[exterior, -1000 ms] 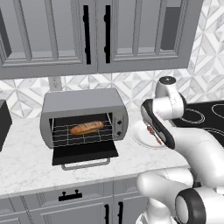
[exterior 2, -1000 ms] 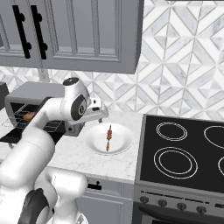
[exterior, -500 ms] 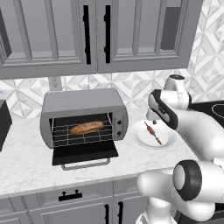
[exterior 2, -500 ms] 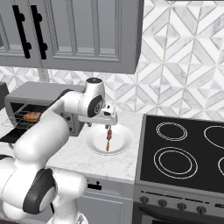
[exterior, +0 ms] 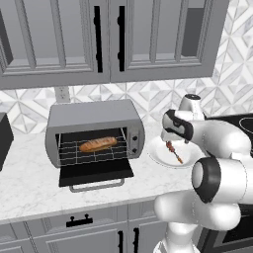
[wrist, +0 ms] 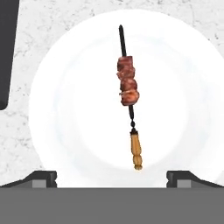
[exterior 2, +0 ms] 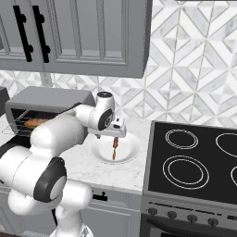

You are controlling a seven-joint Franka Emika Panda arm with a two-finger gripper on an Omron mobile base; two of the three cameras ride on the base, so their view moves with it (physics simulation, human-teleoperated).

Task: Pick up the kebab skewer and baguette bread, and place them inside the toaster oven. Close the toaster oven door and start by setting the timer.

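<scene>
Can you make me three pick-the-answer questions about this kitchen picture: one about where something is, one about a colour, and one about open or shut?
1. Where is the baguette bread?
A. on the stove
B. on the rack inside the toaster oven
C. on the plate

2. What colour is the plate under the kebab skewer?
A. white
B. blue
C. black

3. How is the toaster oven door?
A. shut
B. missing
C. open, folded down

Answers: 1 B, the loaf lies on the wire rack. 2 A, the dish is plain white. 3 C, the door lies flat in front.
</scene>
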